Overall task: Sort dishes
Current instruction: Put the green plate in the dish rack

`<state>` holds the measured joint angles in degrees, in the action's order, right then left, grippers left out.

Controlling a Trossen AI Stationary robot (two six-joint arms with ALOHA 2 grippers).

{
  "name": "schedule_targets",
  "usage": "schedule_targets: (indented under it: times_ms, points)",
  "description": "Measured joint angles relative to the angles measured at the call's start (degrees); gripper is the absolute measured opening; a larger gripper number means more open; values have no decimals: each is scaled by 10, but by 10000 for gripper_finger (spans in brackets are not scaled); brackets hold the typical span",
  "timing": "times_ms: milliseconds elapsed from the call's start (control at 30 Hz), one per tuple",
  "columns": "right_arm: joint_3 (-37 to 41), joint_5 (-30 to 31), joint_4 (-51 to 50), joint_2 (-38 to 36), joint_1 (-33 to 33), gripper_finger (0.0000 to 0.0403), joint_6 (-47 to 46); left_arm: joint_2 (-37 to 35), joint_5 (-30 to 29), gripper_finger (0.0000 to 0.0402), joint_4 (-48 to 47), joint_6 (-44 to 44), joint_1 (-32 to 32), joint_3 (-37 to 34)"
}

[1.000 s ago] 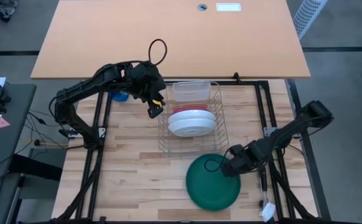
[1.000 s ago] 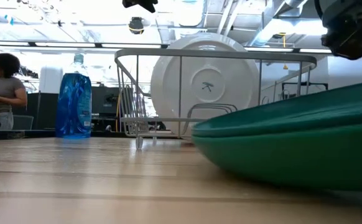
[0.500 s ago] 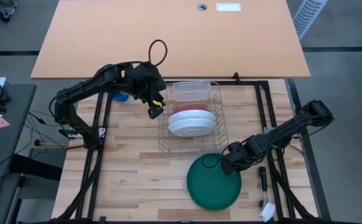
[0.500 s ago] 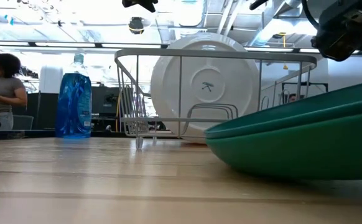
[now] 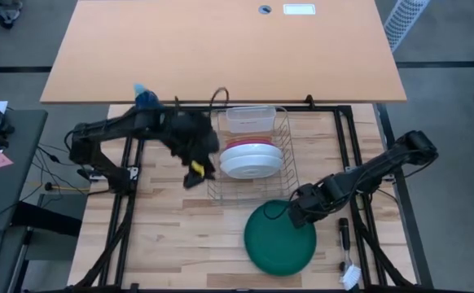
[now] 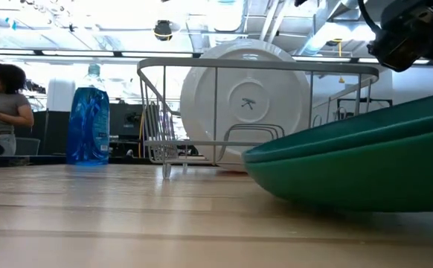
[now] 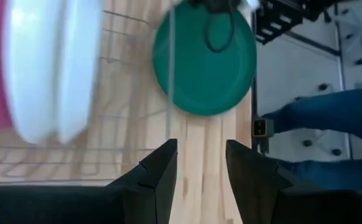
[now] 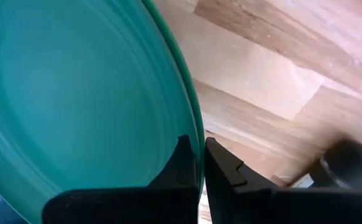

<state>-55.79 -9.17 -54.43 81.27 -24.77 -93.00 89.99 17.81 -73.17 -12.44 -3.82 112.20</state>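
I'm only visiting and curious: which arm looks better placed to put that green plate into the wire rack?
Probably the right. Its pincer is already clamped on the green plate rim, tilting it off the table. The left pincer is open and empty beside the rack.

Left gripper raised mid-worktop, fingers parted. Right gripper low, fingers pinched nearly closed.

Both arms were built of dark, tubular links. A yellow marking was seen near the left gripper. A thin black cable loop was carried at each wrist.
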Motion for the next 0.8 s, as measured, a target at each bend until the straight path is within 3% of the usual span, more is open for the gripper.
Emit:
schedule_targets:
  times_ms: [167,367,600,800]
  points:
    - [0,-11,-2,-11,18,7,52,0,-80,130,25,-78,110,-18]
    - [0,-12,-19,-15,39,9,137,3,-167,130,161,-255,201,-153]
    - [0,2,-8,-14,51,11,202,3,-194,130,443,-555,246,-351]
    - [0,18,33,-14,50,11,224,5,-325,130,696,-796,302,-483]
